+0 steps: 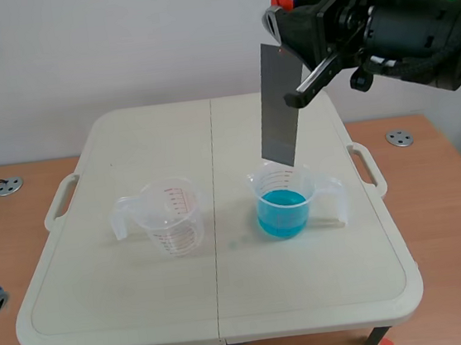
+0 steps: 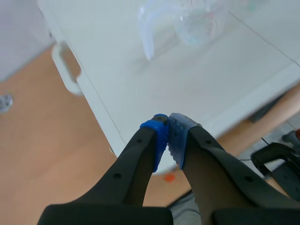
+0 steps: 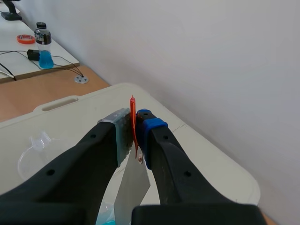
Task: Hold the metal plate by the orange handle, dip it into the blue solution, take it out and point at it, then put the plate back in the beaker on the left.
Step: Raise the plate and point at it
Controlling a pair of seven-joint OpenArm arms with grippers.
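Note:
The grey metal plate [image 1: 279, 104] hangs upright above the beaker of blue solution [image 1: 283, 202], its lower edge just over the rim. My right gripper [image 1: 277, 19] is shut on the plate's orange handle [image 1: 280, 1] at the top. In the right wrist view the orange handle [image 3: 133, 124] is pinched between the pads, with the metal plate [image 3: 131, 187] below them. The empty clear beaker [image 1: 169, 216] stands on the table's left half. My left gripper [image 2: 168, 136] is shut on nothing, low beyond the table's front left corner, with the empty beaker [image 2: 197, 21] far ahead of it.
The white folding table [image 1: 110, 286] has carry handles on both sides [image 1: 61, 202] and sits on a wooden desk. A metal disc [image 1: 9, 186] with cables lies at the left, another disc [image 1: 399, 138] at the right. A bottle [image 3: 44, 47] stands on a far desk.

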